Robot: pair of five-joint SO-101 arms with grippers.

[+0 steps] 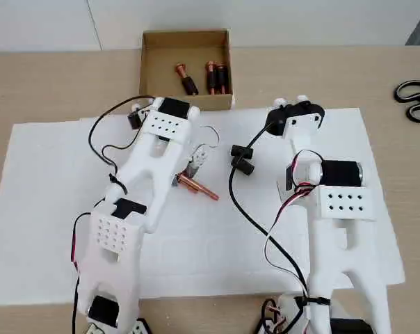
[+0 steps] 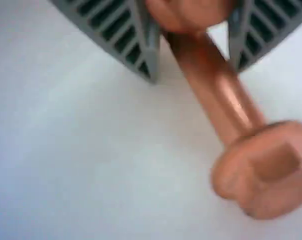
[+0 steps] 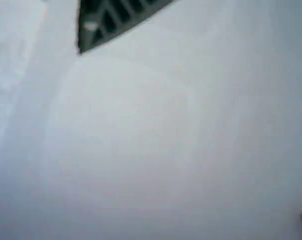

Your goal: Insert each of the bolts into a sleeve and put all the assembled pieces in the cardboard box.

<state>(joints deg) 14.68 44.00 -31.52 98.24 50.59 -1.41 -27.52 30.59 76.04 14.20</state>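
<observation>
A light wooden table [image 1: 43,76] ran across the whole high view, its grain pale and even. Over its middle lay a wide white sheet [image 1: 50,209], slightly askew, with faint fold lines and a wavy near edge that stopped just short of the table's front. Bare wood showed on both sides of the sheet and along its far edge. A pair of black-handled scissors [image 1: 415,99] rested on the wood at the far right, off the sheet and partly cut off by the frame. Behind the table stood a pale wall [image 1: 43,21] with one thin slanted seam
</observation>
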